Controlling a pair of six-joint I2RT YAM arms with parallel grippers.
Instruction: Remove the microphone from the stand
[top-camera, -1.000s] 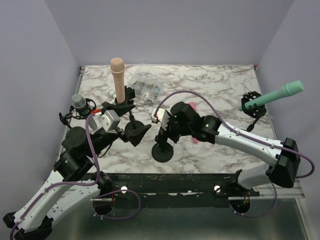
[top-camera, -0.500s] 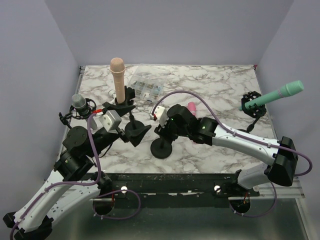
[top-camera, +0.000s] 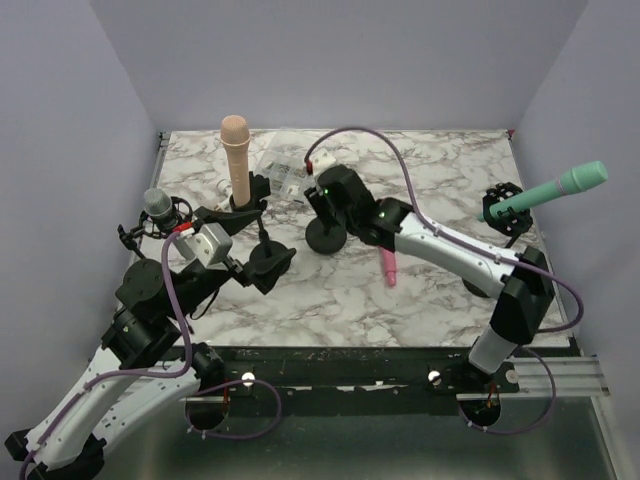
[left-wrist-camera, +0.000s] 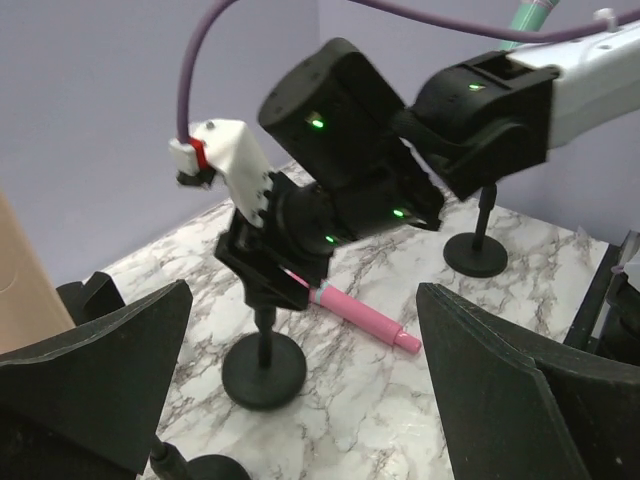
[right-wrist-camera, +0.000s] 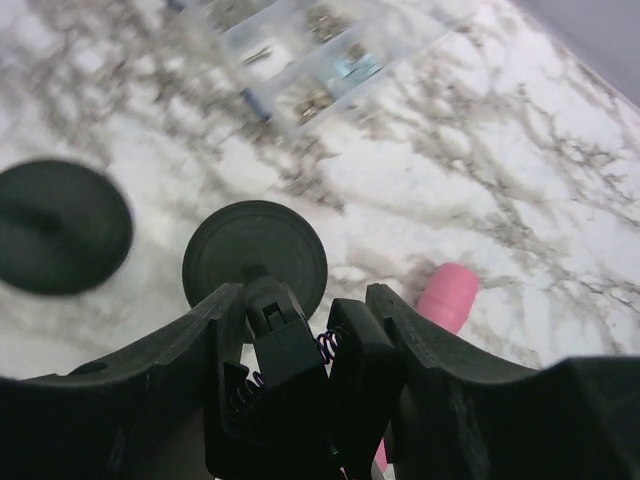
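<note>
The pink microphone (top-camera: 388, 268) lies flat on the marble, apart from the stand; it also shows in the left wrist view (left-wrist-camera: 365, 320) and as a pink tip (right-wrist-camera: 445, 295) beside my right fingers. My right gripper (top-camera: 325, 205) is shut on the spring clip (right-wrist-camera: 290, 360) at the top of the black stand, whose round base (top-camera: 327, 238) sits below it (right-wrist-camera: 255, 250). The clip holds no microphone. My left gripper (top-camera: 252, 240) hangs open over the left of the table, its wide fingers (left-wrist-camera: 100, 370) framing the stand base (left-wrist-camera: 263, 368) with nothing between them.
A peach microphone (top-camera: 235, 155) stands upright in a stand at the back left. A grey microphone (top-camera: 158, 205) sits at the left edge. A green microphone (top-camera: 545, 192) leans in a stand at the right. A clear parts box (top-camera: 290, 175) lies at the back.
My right gripper closed on the stand's clip and carried the stand from the front centre toward the back. The pink microphone stayed on the table and now lies uncovered. The left arm barely moved.
</note>
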